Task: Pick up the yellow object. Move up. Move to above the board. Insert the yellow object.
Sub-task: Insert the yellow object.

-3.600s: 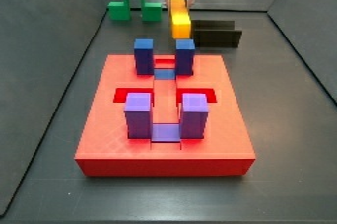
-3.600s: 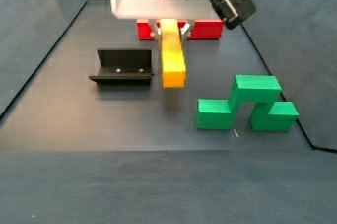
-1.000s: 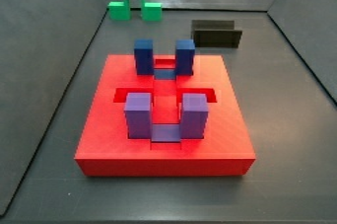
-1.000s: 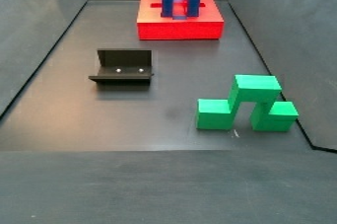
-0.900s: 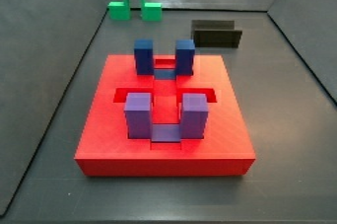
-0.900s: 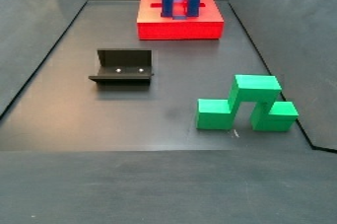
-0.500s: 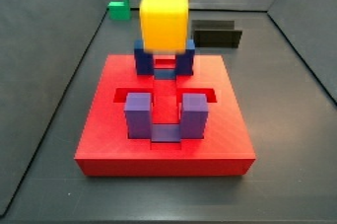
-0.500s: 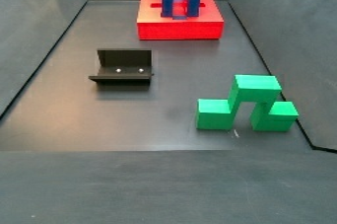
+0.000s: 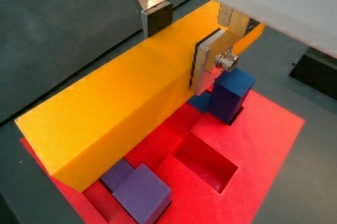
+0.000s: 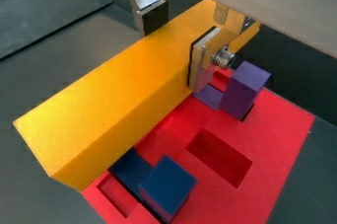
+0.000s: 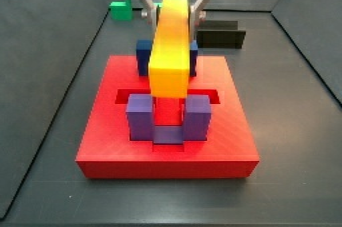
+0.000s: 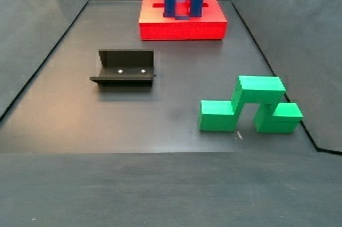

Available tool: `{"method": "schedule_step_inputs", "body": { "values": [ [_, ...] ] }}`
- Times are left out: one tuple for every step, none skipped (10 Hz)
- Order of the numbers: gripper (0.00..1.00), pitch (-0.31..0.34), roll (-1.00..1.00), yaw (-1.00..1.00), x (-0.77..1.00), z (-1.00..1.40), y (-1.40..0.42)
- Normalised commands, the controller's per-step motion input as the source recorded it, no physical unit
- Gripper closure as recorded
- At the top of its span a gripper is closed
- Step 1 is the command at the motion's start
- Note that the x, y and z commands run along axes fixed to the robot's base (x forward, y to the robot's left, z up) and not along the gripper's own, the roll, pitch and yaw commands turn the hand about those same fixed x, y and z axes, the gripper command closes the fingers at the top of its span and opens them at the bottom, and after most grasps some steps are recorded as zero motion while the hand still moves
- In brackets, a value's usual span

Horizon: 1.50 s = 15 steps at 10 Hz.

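- In both wrist views, the gripper (image 9: 184,33) (image 10: 180,28) is clamped on the yellow object (image 9: 125,100) (image 10: 125,92) above the board (image 9: 250,144) (image 10: 257,144).
- In a side view, the yellow object (image 11: 170,41) hangs over the blue-purple posts (image 11: 142,115).
- In a side view, the fixture (image 12: 124,68) and green blocks (image 12: 251,105) sit on the table (image 12: 147,151).

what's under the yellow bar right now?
The yellow bar, clamped in the end effector, hangs over the red board, along the channel between its blue-purple posts. The bar hides the channel floor beneath it.
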Motion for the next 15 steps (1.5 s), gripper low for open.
{"method": "schedule_step_inputs", "body": {
  "values": [
    [1.0, -0.053, 0.01, 0.01, 0.0, -0.39, 0.0],
    [1.0, -0.037, 0.06, 0.03, 0.0, -0.41, 0.0],
    [1.0, 0.0, 0.08, 0.07, 0.02, -0.34, 0.0],
    [1.0, 0.001, 0.11, 0.11, 0.0, -0.17, 0.0],
    [1.0, 0.0, 0.03, 0.1, -0.02, 0.0, 0.0],
    [1.0, 0.0, 0.01, 0.14, 0.0, 0.0, 0.0],
    [1.0, 0.0, 0.03, 0.18, 0.0, 0.0, 0.0],
    [1.0, 0.0, 0.09, 0.17, -0.02, -0.03, 0.0],
    [1.0, 0.0, 0.11, 0.2, -0.05, -0.03, 0.0],
    [1.0, 0.0, 0.09, 0.15, 0.0, 0.0, -0.05],
    [1.0, 0.0, 0.08, 0.13, 0.0, 0.0, -0.05],
    [1.0, 0.0, 0.06, 0.11, 0.0, 0.0, -0.05],
    [1.0, 0.0, 0.05, 0.09, 0.0, -0.03, -0.01],
    [1.0, -0.026, 0.06, 0.0, -0.17, -0.08, 0.0],
    [1.0, -0.004, 0.04, 0.05, -0.17, -0.02, 0.0]
  ]
}}
